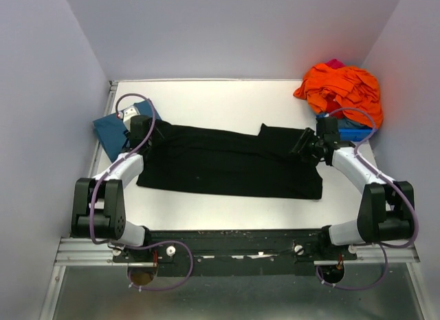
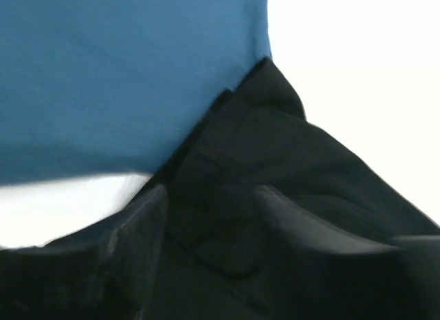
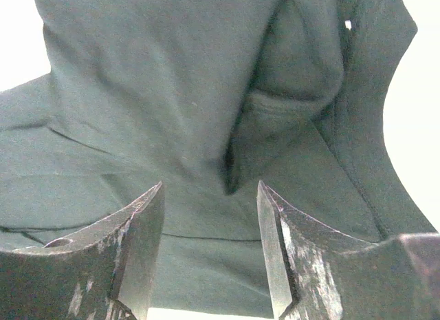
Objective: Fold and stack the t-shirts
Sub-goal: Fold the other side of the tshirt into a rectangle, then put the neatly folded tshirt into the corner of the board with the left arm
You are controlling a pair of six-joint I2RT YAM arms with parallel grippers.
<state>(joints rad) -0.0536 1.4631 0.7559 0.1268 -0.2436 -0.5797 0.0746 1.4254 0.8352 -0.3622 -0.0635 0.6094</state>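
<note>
The black t-shirt [image 1: 227,162] lies flat across the middle of the table as a long band; no floral print shows. The teal-blue t-shirt [image 1: 110,131] lies at the left edge, touching the black shirt's left end. My left gripper [image 1: 148,131] is open over that left end; in the left wrist view its jaws [image 2: 210,196] straddle black cloth [image 2: 275,141] just below the teal shirt [image 2: 124,72]. My right gripper [image 1: 302,146] is open over the black shirt's right end; in the right wrist view it [image 3: 210,189] stands over a fold of the black cloth [image 3: 172,93].
A heap of orange cloth [image 1: 340,86] lies on a small blue bin [image 1: 354,134] at the back right, just behind my right arm. Grey walls close in the table on the left, back and right.
</note>
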